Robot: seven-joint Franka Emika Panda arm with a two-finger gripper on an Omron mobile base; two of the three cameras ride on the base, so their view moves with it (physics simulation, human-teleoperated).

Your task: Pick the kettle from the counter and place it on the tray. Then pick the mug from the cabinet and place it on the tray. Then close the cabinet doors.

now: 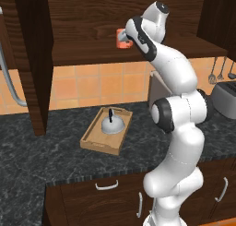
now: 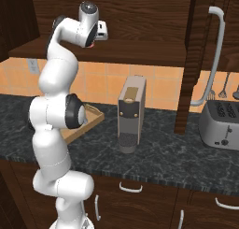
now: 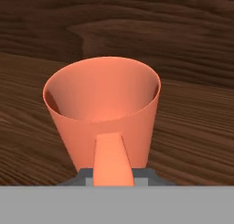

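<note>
Left base view: the gripper (image 1: 128, 37) is seen reached up into the cabinet (image 1: 83, 17), right at the mug (image 1: 123, 38), which stands upright on the inner shelf. The mug is met head-on by the hand, just beyond the wrist. Down on the counter (image 1: 41, 142), the tray (image 1: 90, 141) is seen holding the kettle (image 1: 111, 124), seated near its far end, so the first placement is judged done.

Right base view: the hand is found at shelf height, a sliver of orange-red showing just under it. The tray's corner (image 2: 95, 117) peeks out behind the arm, well below the shelf; a coffee machine (image 2: 131, 113) stands beside it.

Hand view: the mug (image 3: 103, 111) is caught dead ahead, mouth up, its loop handle (image 3: 112, 159) turned straight toward the fingers and running down between them. The mug is seen empty. Whether the fingers are clamped on that handle cannot be told; the tips are hidden low. A lift and carry down to the tray's free end is judged next.
</note>
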